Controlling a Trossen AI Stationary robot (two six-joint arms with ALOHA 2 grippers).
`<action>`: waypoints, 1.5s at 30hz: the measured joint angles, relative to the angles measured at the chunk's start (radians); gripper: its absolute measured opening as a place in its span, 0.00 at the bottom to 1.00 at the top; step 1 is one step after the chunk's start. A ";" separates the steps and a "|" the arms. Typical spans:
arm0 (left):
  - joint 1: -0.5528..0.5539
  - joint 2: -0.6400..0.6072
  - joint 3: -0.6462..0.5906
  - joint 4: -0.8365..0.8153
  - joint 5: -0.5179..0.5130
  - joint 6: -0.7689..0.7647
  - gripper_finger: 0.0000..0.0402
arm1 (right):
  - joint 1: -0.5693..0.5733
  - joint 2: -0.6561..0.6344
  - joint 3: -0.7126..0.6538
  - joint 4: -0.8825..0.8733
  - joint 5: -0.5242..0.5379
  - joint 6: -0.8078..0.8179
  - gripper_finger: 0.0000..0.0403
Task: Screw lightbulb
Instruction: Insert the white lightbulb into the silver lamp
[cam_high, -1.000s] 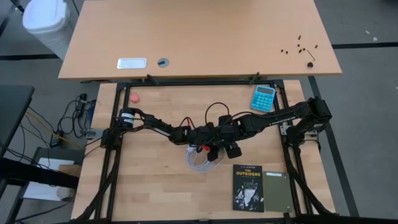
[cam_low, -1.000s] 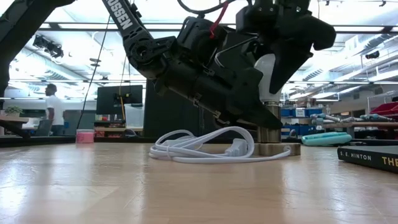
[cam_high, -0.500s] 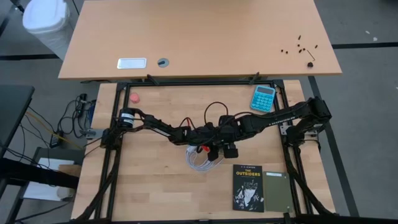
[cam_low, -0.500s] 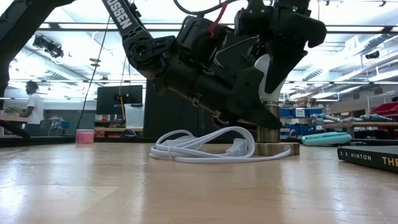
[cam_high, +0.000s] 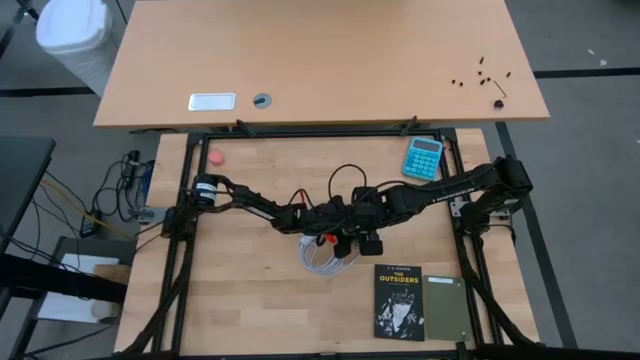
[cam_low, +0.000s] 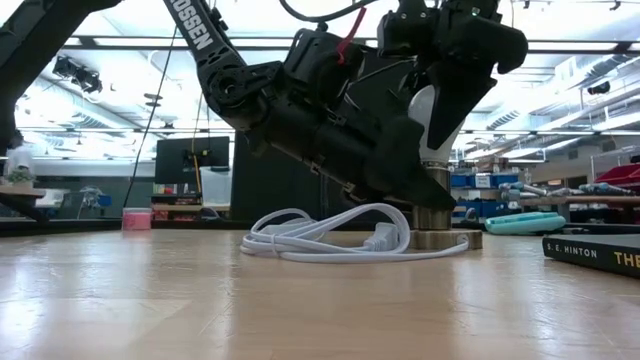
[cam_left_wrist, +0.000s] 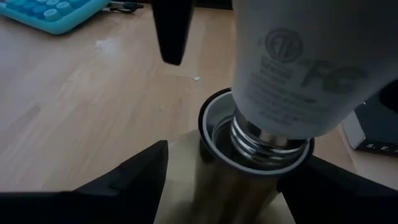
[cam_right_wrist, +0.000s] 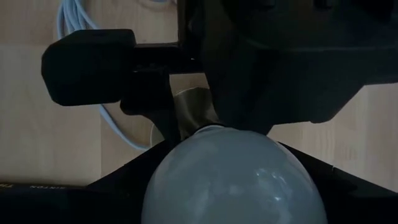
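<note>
Your two arms meet near the middle of the wooden tabletop (cam_high: 250, 290), just above a coil of white cable (cam_low: 330, 238). The lightbulb (cam_left_wrist: 305, 62) stands upright with its grey threaded base already sunk into the mouth of the brass-coloured socket (cam_left_wrist: 217, 180). A few rings of thread show above the rim, so the bulb looks partly screwed in, not seated. By my judgement, what is left is more turning until the threads disappear.

Your right end effector (cam_low: 432, 120) comes down from above and is closed around the white glass of the bulb; its wrist view is filled by the rounded top of the bulb between the dark fingers (cam_right_wrist: 112, 186). Your left end effector (cam_left_wrist: 221, 186) reaches in low from the left and has opened around the socket, its fingers on either side of the brass body.

Compared with a second ago, the right end effector has rotated slightly around the bulb, and the arms have barely shifted. A person who stood far off in the room on the left has gone from the low view.

A blue calculator (cam_high: 424, 157) lies far right, and a dark book (cam_high: 400, 301) lies near right.
</note>
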 joint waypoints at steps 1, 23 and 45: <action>-0.001 0.000 0.000 0.001 -0.003 0.010 0.71 | 0.000 0.000 0.000 0.000 0.001 0.000 0.68; -0.032 -0.068 -0.202 0.191 -0.069 0.017 0.67 | -0.012 0.008 0.001 0.071 -0.024 -0.026 0.68; -0.040 -0.032 -0.210 0.297 -0.092 0.052 0.42 | -0.032 0.048 0.001 0.053 -0.037 -0.037 0.68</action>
